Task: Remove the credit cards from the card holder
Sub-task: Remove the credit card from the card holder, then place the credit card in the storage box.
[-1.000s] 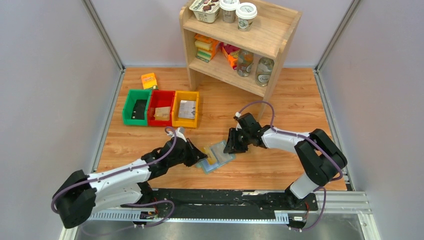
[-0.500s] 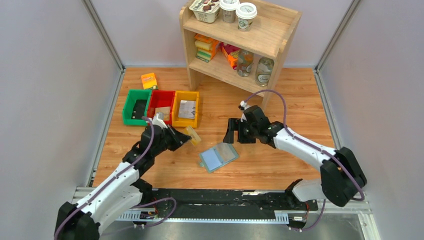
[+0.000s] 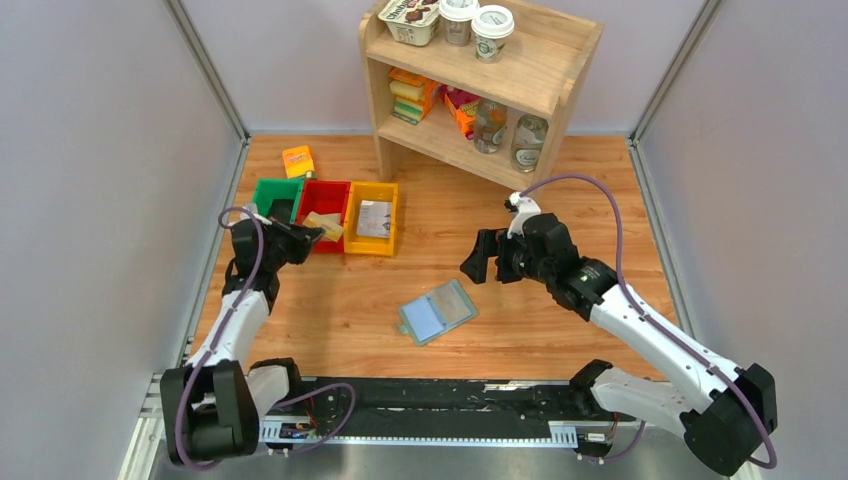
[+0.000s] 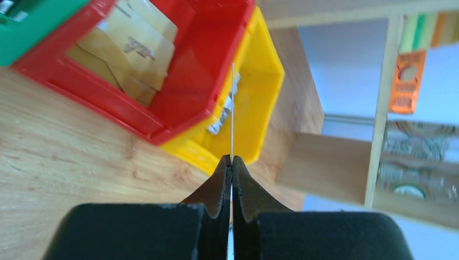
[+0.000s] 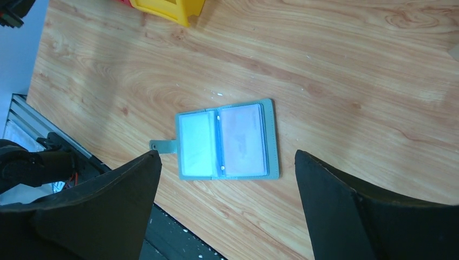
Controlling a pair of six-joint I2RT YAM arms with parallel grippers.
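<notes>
The card holder [image 3: 437,312] lies open and flat on the wooden table, sage-green with blue-grey pockets. In the right wrist view the card holder [image 5: 227,140] has its tab pointing left, and a pinkish card shows faintly through one pocket. My right gripper [image 3: 488,265] hangs open above the table, up and to the right of the holder, with nothing between its fingers [image 5: 124,189]. My left gripper [image 3: 303,236] is shut on a thin yellowish credit card [image 3: 325,223], held over the red bin [image 3: 322,190]. Edge-on, that card [image 4: 232,108] rises from the shut left gripper [image 4: 231,158].
Green bin [image 3: 262,222], red bin [image 4: 178,92] holding tan cards [image 4: 135,43], and yellow bin [image 3: 372,244] stand in a row at back left. An orange packet [image 3: 298,160] lies behind them. A wooden shelf [image 3: 480,80] with jars and boxes stands at the back.
My left arm swung left and back, carrying the card from the holder to over the red bin. My right gripper opened wide and drew back to the right, off the holder.
</notes>
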